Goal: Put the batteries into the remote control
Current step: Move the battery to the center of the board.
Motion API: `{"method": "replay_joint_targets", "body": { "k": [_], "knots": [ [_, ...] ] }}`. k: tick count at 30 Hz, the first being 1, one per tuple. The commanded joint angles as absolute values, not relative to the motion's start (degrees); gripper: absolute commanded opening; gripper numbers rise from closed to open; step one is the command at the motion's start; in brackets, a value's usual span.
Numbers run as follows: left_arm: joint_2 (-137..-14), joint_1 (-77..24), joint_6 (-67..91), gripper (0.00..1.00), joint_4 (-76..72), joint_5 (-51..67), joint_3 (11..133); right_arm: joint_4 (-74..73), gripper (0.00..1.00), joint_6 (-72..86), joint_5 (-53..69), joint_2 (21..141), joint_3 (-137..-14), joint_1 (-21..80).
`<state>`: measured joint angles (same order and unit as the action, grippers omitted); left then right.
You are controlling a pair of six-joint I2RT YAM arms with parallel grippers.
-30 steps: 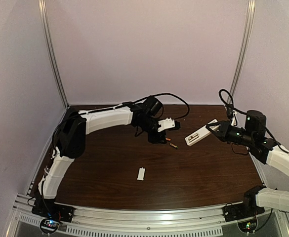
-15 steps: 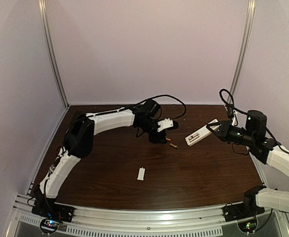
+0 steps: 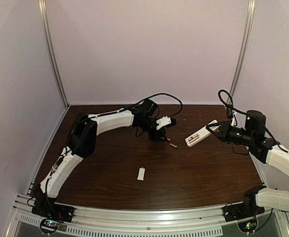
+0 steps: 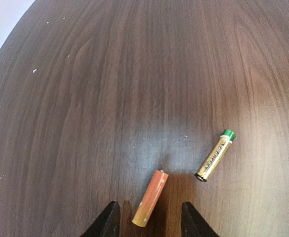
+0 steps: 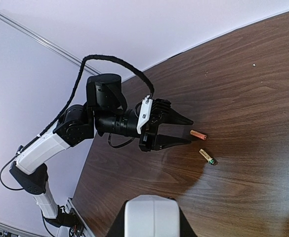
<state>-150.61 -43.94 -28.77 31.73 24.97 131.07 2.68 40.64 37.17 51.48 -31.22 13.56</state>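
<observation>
The orange battery (image 4: 150, 198) lies on the tabletop (image 4: 134, 74) at the tips of the open left fingers (image 4: 107, 222); the gold battery (image 4: 215, 155) lies just beside it; both are judged light, rigid, roll-prone, best pinched mid-barrel; the remote control (image 3: 199, 134) is gripped well apart by the right fingers (image 3: 217, 128).

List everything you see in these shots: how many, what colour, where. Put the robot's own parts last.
remote control: one, white, right of centre, held at one end by the right gripper
orange battery: one, orange, lying on the table just at the tips of the left gripper
gold battery: one, gold with a green end, lying on the table beside the orange one, not touching it
cover plate: one, small, white, flat on the table, nearer the front edge
table: one, dark brown wood
walls: pale lilac, behind and at both sides
left gripper: one, black fingers, open, mid-table
right gripper: one, black, shut on the remote control
</observation>
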Motion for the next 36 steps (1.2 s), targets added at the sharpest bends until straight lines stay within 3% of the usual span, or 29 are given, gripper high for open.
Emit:
{"method": "replay_joint_targets", "body": {
  "k": [1,19,24,28,36],
  "knots": [
    [-152.9,-42.9,-27.7,0.4,29.6,29.2,133.1,2.6,0.0,40.1,37.9,51.9,-30.8,12.9],
    [-156.9,-42.6,-27.6,0.32,37.5,24.4,137.9,2.4,0.0,40.5,37.6,51.5,-31.2,12.7],
    [-156.9,-42.7,-29.5,0.25,40.0,24.1,137.2,2.5,0.0,40.5,38.0,51.8,-31.5,12.7],
    [-156.3,-42.7,-29.7,0.13,40.9,26.0,136.4,2.5,0.0,40.6,38.0,51.6,-31.5,12.6],
    [-150.7,-40.9,-25.1,0.0,39.9,24.2,127.2,2.8,0.0,41.0,38.6,51.4,-31.8,12.6]
  ]
}}
